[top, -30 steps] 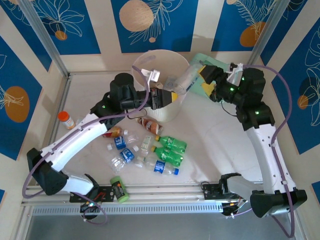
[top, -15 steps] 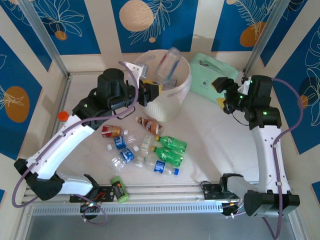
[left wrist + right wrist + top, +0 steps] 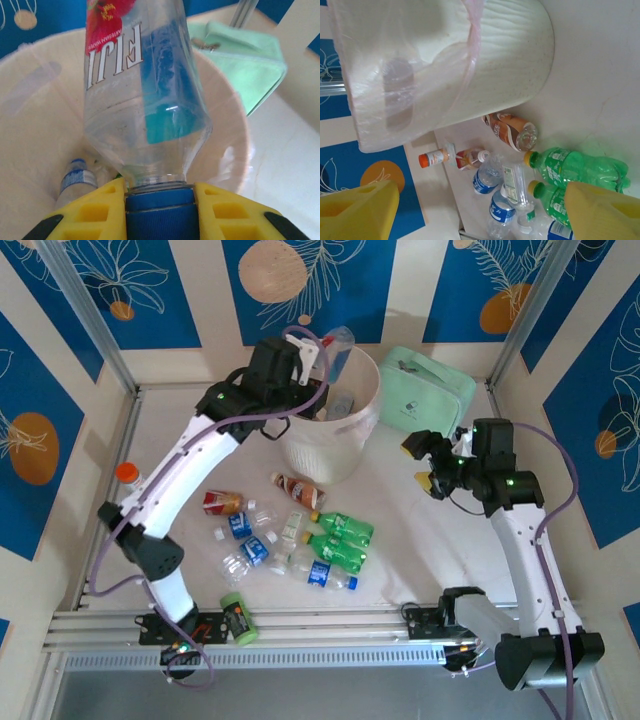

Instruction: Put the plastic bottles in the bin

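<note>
What we cannot see whole
In the left wrist view we lose the bottle (image 3: pixel 145 90) past the top edge and its cap (image 3: pixel 160 215) past the bottom, and it hides much of the bin (image 3: pixel 30 125) floor; in the right wrist view the yellow fingers (image 3: pixel 605 210) are blurred and cropped, as is the bin's rim.

The left arm (image 3: pixel 190 465) and right arm (image 3: pixel 530 550) are built of smooth white curved shells joined by black joint housings, with small green lights (image 3: pixel 507 480) on the black wrists. A thin purple cable (image 3: pixel 576 498) loops alongside each arm. The left claw (image 3: pixel 160 202) and right claw (image 3: pixel 480 210) have blocky yellow fingers; the left's show square recesses.
</note>
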You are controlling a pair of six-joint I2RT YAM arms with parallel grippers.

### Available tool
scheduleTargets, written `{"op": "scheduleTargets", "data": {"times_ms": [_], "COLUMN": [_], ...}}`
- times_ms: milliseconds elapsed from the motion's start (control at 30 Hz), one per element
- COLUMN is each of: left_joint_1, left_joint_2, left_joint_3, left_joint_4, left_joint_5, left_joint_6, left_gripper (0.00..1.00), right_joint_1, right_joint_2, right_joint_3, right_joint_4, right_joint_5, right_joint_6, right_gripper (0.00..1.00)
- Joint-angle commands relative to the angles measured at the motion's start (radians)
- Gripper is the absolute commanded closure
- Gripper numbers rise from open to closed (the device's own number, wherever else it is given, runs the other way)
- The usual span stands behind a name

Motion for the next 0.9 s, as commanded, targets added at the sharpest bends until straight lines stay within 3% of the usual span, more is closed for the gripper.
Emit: {"op": "scheduleTargets", "data": {"times_ms": [0, 233, 600, 867], "left_joint_1": [0.008, 0.009, 0.008, 0.010], "left_joint_2": [0.068, 0.180, 0.157, -0.036], "left_joint_3": [0.125, 0.238, 0.209, 0.080], "left_joint_4": [-0.131, -0.233, -0.212, -0.139], "left_joint_5": [-0.058, -0.040, -0.050, -0.120], "left_joint_6": [0.053, 0.049, 0.014, -0.043], "left_gripper": [0.85, 0.83, 0.44, 0.23], "right_joint_1": [0.014, 0.018, 0.019, 0.029], "right_joint_2": [-0.015, -0.008, 0.001, 0.010], "right_joint_3": [-0.023, -0.043, -0.032, -0.010], "right_joint_4": [-0.013, 0.001, -0.005, -0.017], "right_joint_5": [-0.001, 0.000, 0.005, 0.015], "right_joint_6": [-0.013, -0.011, -0.022, -0.035], "right_gripper": [0.14, 0.14, 0.14, 0.14]}}
